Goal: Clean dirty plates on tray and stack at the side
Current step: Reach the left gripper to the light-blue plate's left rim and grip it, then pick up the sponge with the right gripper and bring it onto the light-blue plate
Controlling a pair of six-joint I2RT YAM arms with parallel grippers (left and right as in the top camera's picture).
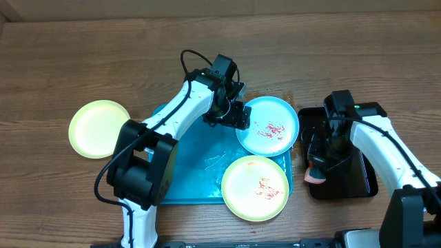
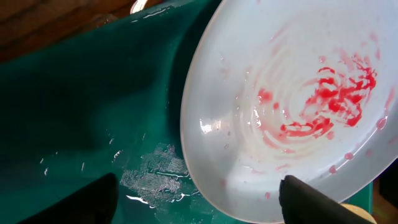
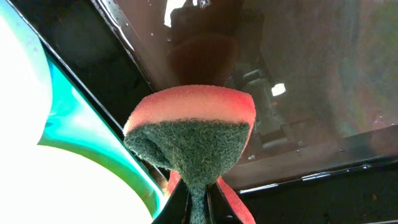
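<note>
Nearest me, a smeared yellow-green plate (image 1: 255, 187) lies on the near right corner of the turquoise tray (image 1: 186, 172), hanging over its near rim, with red streaks in its middle. Just right of the tray stands a black tray (image 1: 358, 182), and above its near left part the right tool (image 1: 318, 169) is pinched tight on a sponge (image 1: 316, 176), pink with a dark green scouring face, which bulges out beyond the fingertips. Left of the tray, off it and on the wooden surface (image 1: 69, 55), rests a clean yellow-green plate (image 1: 98, 129). The tray's bare floor glistens with water. Farther back, a blue plate (image 1: 269, 126) covers the tray's far right corner, red sauce smeared across its centre. The left tool (image 1: 239, 117) is at that plate's left edge, its fingers standing well apart with the rim between them; I cannot tell whether either finger touches it.
</note>
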